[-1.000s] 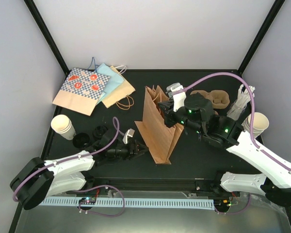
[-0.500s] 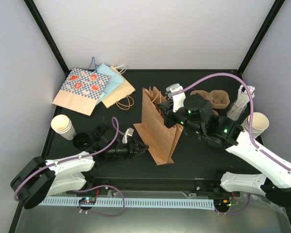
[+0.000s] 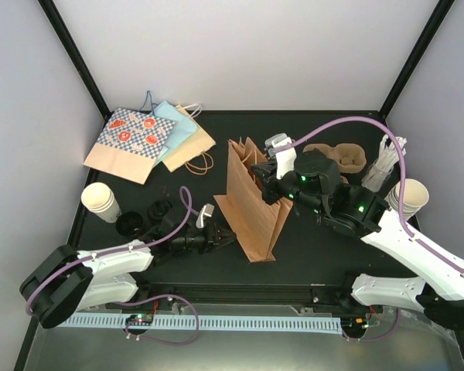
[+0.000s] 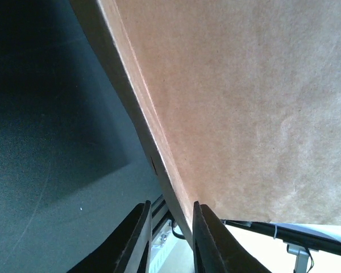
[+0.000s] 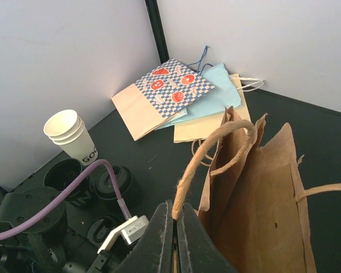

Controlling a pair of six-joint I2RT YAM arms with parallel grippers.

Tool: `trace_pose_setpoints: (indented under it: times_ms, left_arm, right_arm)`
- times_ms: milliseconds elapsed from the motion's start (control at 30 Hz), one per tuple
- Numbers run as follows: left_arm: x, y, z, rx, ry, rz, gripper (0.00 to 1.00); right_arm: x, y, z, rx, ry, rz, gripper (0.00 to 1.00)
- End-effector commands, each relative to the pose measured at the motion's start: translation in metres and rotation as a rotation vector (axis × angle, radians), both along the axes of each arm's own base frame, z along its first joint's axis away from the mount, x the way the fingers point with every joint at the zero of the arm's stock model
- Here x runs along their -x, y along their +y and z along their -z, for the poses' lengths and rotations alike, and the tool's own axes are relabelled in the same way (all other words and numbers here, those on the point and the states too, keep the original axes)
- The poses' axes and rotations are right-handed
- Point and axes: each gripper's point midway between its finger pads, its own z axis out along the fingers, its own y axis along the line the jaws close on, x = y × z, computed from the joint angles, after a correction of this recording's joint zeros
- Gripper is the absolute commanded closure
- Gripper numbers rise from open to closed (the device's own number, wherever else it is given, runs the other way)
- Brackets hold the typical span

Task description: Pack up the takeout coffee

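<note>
Currently the right pincer (image 5: 175,210) is clenched on the handle (image 5: 216,142) of the brown paper bag (image 3: 251,209). The left pincer (image 4: 169,207) is set astride its bottom edge, and whether it is gripped cannot be told. The cups (image 3: 100,201), lids (image 3: 131,222) and carrier (image 3: 344,157) lie unpacked on the bench (image 3: 317,255). The bag could be torn or toppled if pulled unevenly.

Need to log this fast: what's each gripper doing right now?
Left gripper: fingers astride the brown bag edge; whether they grip it cannot be told.
Right gripper: closed on the bag's handle.

White arms (image 3: 421,251), purple cables (image 3: 348,118), black grippers (image 3: 229,238), maybe LEDs (image 3: 301,179)
</note>
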Motion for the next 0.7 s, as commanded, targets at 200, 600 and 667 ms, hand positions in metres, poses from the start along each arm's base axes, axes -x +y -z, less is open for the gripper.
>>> trace_pose_setpoints:
  times_ms: [200, 600, 667]
  left_arm:
    - [-0.008, -0.010, -0.019, 0.049, -0.044, 0.001, 0.67]
    - [-0.011, -0.012, -0.009, 0.021, -0.021, -0.001, 0.97]
    - [-0.011, -0.011, -0.006, 0.010, -0.016, -0.002, 0.98]
  right_arm:
    - [0.004, 0.001, -0.012, -0.047, -0.021, -0.016, 0.96]
    - [0.005, 0.000, -0.015, -0.051, -0.024, -0.018, 0.96]
    - [0.004, -0.003, -0.018, -0.056, -0.033, -0.006, 0.96]
